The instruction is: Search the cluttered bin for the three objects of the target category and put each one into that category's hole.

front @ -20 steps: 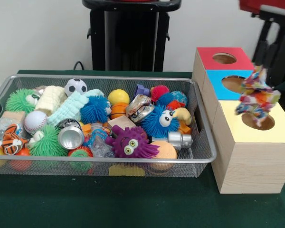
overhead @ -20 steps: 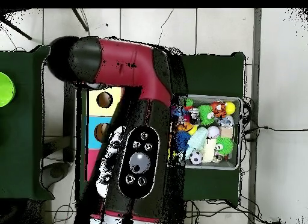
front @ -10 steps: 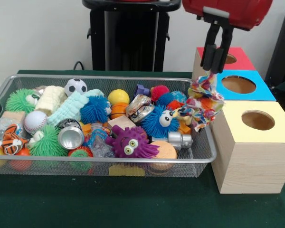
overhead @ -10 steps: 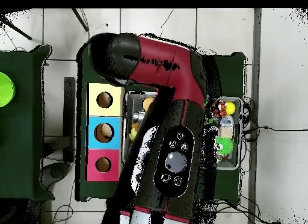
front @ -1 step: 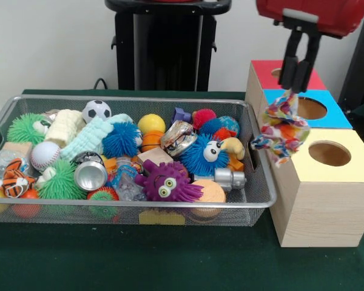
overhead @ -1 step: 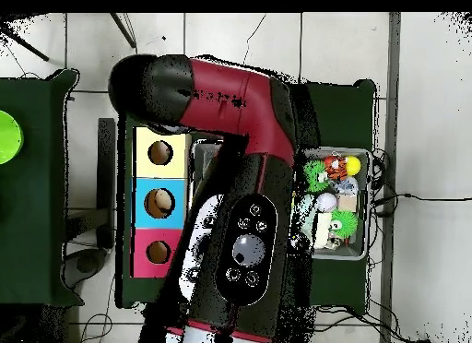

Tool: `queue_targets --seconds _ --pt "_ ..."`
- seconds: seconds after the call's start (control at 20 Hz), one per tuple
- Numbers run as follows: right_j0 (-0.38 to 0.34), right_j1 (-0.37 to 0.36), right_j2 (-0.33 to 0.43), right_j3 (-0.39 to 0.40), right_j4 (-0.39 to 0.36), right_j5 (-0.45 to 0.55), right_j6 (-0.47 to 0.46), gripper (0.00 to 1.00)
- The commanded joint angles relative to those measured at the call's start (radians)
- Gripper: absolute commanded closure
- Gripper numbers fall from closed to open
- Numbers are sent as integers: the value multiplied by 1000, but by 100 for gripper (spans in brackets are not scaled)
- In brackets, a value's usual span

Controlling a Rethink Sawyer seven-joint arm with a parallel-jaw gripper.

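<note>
My gripper [front @ -1 step: 296,85] hangs from the red arm, shut on the top of a multicoloured crumpled cloth. The cloth dangles between the wire bin's [front @ -1 step: 127,99] right end and the row of boxes, in front of the blue box [front @ -1 step: 338,120] and left of the yellow box's hole [front @ -1 step: 329,153]. The red box [front @ -1 step: 264,70] stands behind them. In the overhead view the red arm [overhead @ -1 step: 244,173] hides the gripper and the cloth; the yellow box [overhead @ -1 step: 143,139], blue box [overhead @ -1 step: 143,203] and red box [overhead @ -1 step: 143,252] show to its left.
The bin is packed with toys: a purple spiky monster [front @ -1 step: 167,182], a blue fuzzy creature [front @ -1 step: 203,154], a soccer ball [front @ -1 step: 97,110], a baseball [front @ -1 step: 45,155], a metal can [front @ -1 step: 90,174], green spiky balls [front @ -1 step: 25,127]. A black stand [front @ -1 step: 164,45] rises behind the bin.
The gripper carried the cloth from over the yellow box left to the bin's right end, then back right to beside the blue box.
</note>
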Motion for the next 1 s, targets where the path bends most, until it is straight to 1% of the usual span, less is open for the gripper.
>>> queue_targets --seconds 0.05,0.35,0.6,0.85,1.0 --pt "20 -7 57 142 -13 1 151 100" --pt "27 -13 49 153 -7 2 160 100" --pt "36 -34 47 209 -4 -34 167 100" --pt "22 -55 53 227 -11 -25 128 100" --pt "25 -58 56 251 -9 -52 134 100"
